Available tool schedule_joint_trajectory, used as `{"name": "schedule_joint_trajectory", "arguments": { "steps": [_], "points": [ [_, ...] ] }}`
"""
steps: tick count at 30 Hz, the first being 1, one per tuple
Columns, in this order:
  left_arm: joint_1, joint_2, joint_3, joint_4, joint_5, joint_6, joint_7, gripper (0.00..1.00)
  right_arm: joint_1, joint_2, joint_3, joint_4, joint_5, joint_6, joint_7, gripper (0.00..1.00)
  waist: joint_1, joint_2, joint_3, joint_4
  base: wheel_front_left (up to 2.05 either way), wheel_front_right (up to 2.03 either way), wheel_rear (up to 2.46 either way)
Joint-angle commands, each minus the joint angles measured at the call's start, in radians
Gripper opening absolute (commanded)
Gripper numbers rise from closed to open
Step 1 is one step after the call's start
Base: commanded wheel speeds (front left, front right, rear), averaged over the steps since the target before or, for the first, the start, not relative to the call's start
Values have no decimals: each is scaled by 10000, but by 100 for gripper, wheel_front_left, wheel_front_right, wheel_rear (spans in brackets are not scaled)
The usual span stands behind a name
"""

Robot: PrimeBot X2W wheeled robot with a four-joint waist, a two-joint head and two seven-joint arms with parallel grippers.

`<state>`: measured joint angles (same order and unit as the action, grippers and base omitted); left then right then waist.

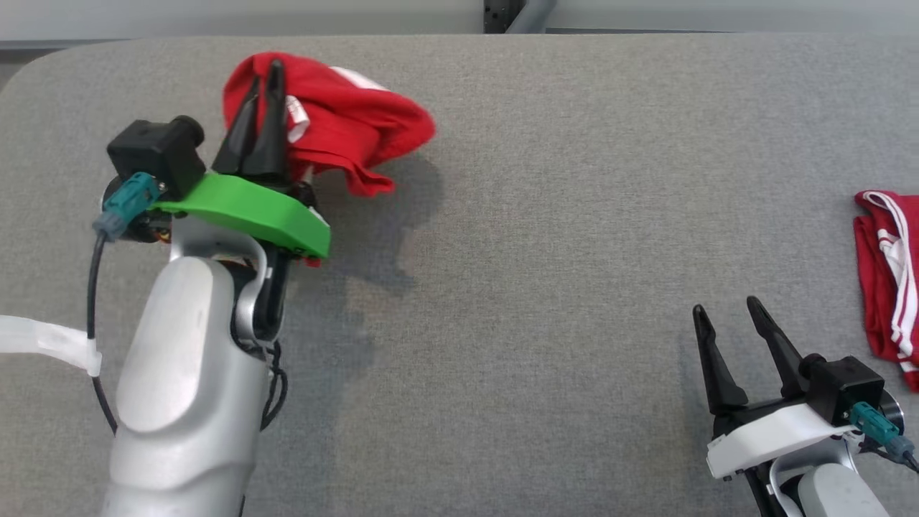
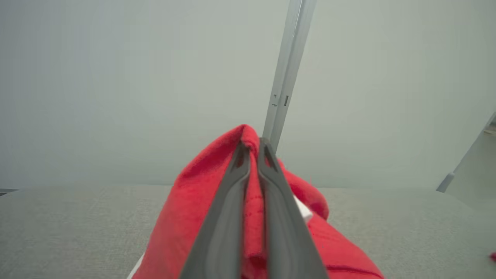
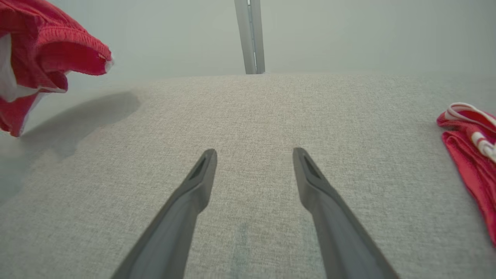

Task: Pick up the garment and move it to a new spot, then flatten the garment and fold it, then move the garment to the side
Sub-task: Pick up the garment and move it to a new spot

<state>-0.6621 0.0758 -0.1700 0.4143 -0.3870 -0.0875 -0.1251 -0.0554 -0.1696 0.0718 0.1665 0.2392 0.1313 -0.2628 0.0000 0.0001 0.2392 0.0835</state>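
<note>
A red garment (image 1: 344, 129) with white trim hangs bunched above the grey table at the far left, casting a shadow beneath it. My left gripper (image 1: 264, 75) is shut on its upper edge; in the left wrist view the two fingers (image 2: 228, 209) pinch a red fold of the garment (image 2: 186, 217) between them. The same garment (image 3: 42, 58) shows lifted at the top left of the right wrist view. My right gripper (image 1: 726, 310) stands open at the lower right, over bare table, its fingertips (image 3: 207, 157) wide apart with nothing between them.
A second red cloth with white stripes (image 1: 889, 280) lies at the table's right edge, also seen as the striped cloth (image 3: 471, 155) to the right of my right gripper. The grey table (image 1: 546, 237) spreads wide between the arms. A metal post (image 3: 251, 35) rises behind it.
</note>
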Motion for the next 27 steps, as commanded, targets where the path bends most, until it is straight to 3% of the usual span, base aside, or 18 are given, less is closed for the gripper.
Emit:
{"name": "schedule_joint_trajectory", "arguments": {
  "steps": [1,8,9,15,21,27],
  "points": [
    [433,-100,-308,-1081,-219,-16,492,0,138,119,-21,48,36,-11,-28,100,0,-1,-341,-377,0,0,0],
    [1443,-234,-1918,-4714,-1553,431,2107,0,197,449,-1,102,26,-11,-28,100,0,-1,-524,-920,0,0,0],
    [1443,-234,-1918,-4714,-1553,431,2107,0,197,449,-1,102,26,-11,-28,100,0,-1,-524,-920,0,0,0],
    [1906,-239,-3914,-6345,-3915,1189,2608,0,8,528,-38,110,40,-11,-28,100,0,-1,-479,-1445,0,0,0],
    [2133,-236,-5149,-5888,-5392,745,2754,0,-39,582,-132,132,61,-11,-28,100,0,-1,-382,-1922,0,0,0],
    [2197,164,-5025,-3621,-6053,40,2752,0,-16,619,-152,149,75,-11,-27,100,0,-1,-322,-2266,0,0,0]
  ]
}}
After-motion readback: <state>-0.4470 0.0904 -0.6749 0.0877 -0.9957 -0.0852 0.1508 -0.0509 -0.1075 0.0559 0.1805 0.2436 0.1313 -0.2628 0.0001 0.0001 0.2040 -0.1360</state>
